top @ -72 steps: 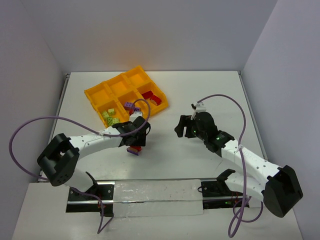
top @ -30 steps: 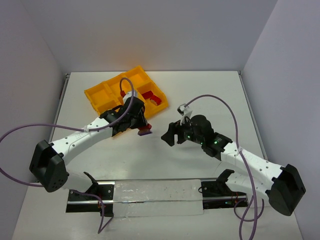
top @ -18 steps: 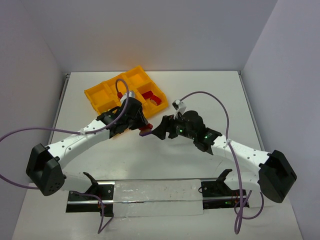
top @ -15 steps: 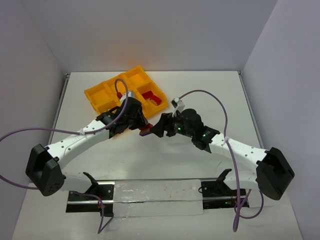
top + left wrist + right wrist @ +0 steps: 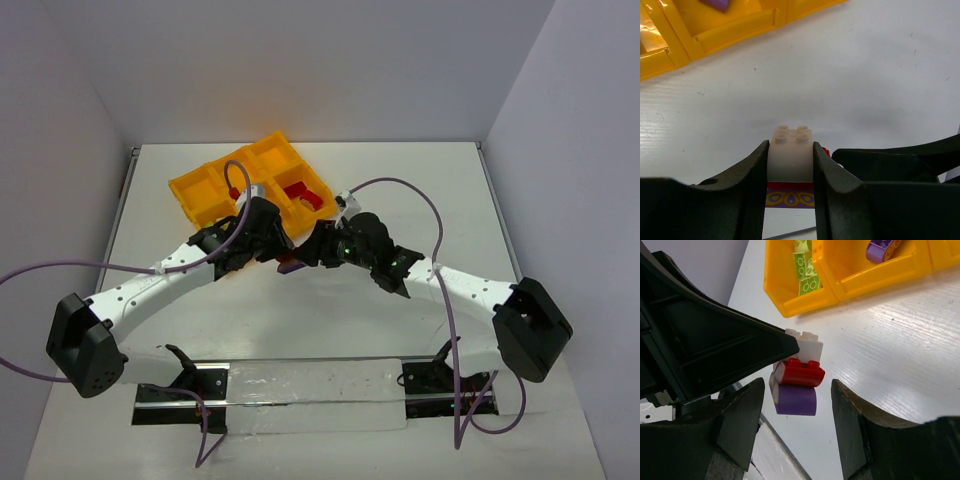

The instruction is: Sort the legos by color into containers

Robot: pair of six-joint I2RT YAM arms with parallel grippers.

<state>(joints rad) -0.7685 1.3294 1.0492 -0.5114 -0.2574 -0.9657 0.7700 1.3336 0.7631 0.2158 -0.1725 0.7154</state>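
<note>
Cluster [image 5: 798, 375]: white brick [image 5: 792, 150] atop red brick [image 5: 799, 372] atop purple piece [image 5: 796, 400]; above table [image 5: 865, 75], near tray [image 5: 802, 302].
Left gripper [image 5: 790, 155]: clamped on white brick's sides.
Right gripper [image 5: 797, 390]: spread wide, fingers [image 5: 855, 420] flanking purple piece, not touching.
Tray cells: green bricks [image 5: 806, 267] in one, purple brick [image 5: 879, 250] in the next, red bricks [image 5: 306, 198] in another.

Held cluster: white brick [image 5: 807, 344] on top, red brick [image 5: 800, 372] in the middle, purple brick [image 5: 796, 400] beneath. In the left wrist view the purple face carries a yellow ornamental motif.

Tray [image 5: 805, 302]: orange-yellow.
- Cell at 12 o'clock in the right wrist view: yellow-green bricks [image 5: 807, 267].
- Cell at 1 o'clock: purple piece [image 5: 880, 250].

Left end effector [image 5: 790, 150] and right end effector [image 5: 797, 390]: black.

Counter [image 5: 900, 340]: white.
</note>
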